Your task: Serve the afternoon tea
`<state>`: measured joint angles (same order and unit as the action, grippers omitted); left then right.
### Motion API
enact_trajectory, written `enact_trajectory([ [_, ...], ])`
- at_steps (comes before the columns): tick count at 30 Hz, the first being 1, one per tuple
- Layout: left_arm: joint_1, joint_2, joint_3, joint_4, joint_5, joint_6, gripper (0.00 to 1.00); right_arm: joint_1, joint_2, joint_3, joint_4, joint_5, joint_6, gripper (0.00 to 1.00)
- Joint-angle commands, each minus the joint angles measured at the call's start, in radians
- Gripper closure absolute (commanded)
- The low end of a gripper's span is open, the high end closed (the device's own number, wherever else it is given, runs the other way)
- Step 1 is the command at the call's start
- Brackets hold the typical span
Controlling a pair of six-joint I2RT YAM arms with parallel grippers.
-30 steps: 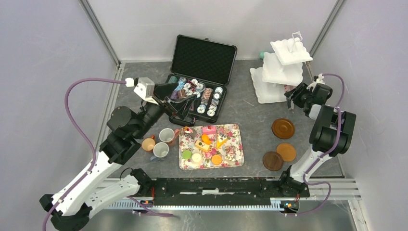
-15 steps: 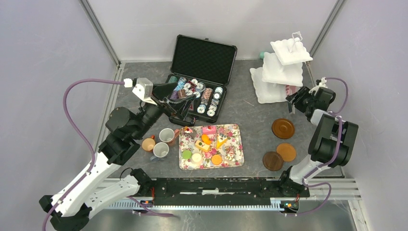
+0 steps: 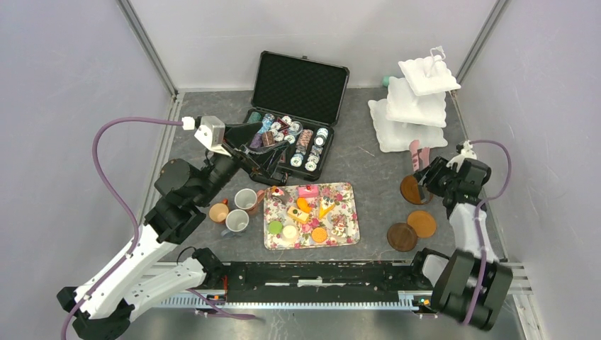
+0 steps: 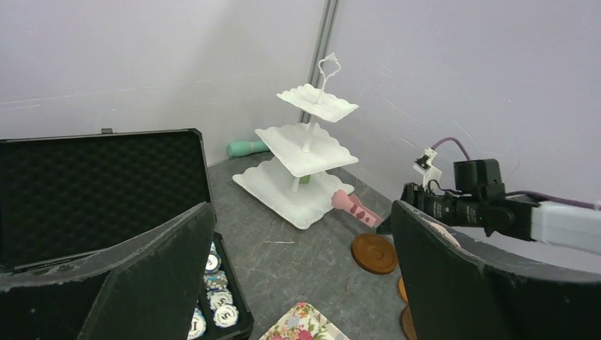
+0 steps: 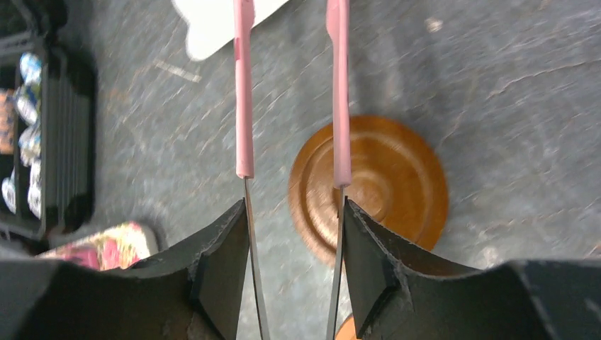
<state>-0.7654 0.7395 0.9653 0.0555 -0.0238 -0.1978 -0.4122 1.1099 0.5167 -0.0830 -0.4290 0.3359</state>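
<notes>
One arm [image 3: 466, 228] outstretched, fingers [image 5: 221, 273] on tongs [image 5: 243, 106]

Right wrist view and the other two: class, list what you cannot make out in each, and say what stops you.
1. Right wrist: the tips of the tongs are cut off by the top edge; the chips are blurred at the left edge.
2. Left wrist: only a corner of the tray shows at the bottom edge.
3. Top: the green thing is mostly hidden behind the stand.
</notes>
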Motion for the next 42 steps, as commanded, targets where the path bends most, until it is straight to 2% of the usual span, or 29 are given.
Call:
enact_trajectory([
  [1,-0.005,-0.005,0.002,0.035,-0.016,0.001,0.00,0.124,-0.197,-0.031,-0.189,0.032,-0.056,0.47],
  [6,-0.005,-0.008,0.006,0.027,-0.021,0.012,0.00,0.439,-0.309,-0.048,-0.293,0.051,-0.025,0.47],
  [9,-0.004,-0.004,0.006,0.027,-0.020,0.012,0.00,0.588,-0.350,-0.025,-0.352,0.064,-0.027,0.47],
  [15,-0.005,0.012,0.007,0.022,-0.022,0.017,0.00,0.891,-0.297,0.102,-0.563,0.142,-0.040,0.47],
  [18,-0.005,0.019,0.009,0.021,-0.027,0.023,0.00,0.996,-0.274,0.189,-0.694,0.212,-0.011,0.46],
  [26,-0.005,0.038,0.010,0.018,-0.019,0.018,0.00,1.044,-0.301,0.255,-0.878,0.248,0.022,0.44],
  [34,-0.005,0.049,0.009,0.016,-0.029,0.026,0.00,1.044,-0.261,0.212,-0.717,0.179,-0.024,0.43],
  [42,-0.005,0.050,0.009,0.015,-0.031,0.028,0.00,1.047,-0.209,0.194,-0.654,0.136,-0.008,0.42],
])
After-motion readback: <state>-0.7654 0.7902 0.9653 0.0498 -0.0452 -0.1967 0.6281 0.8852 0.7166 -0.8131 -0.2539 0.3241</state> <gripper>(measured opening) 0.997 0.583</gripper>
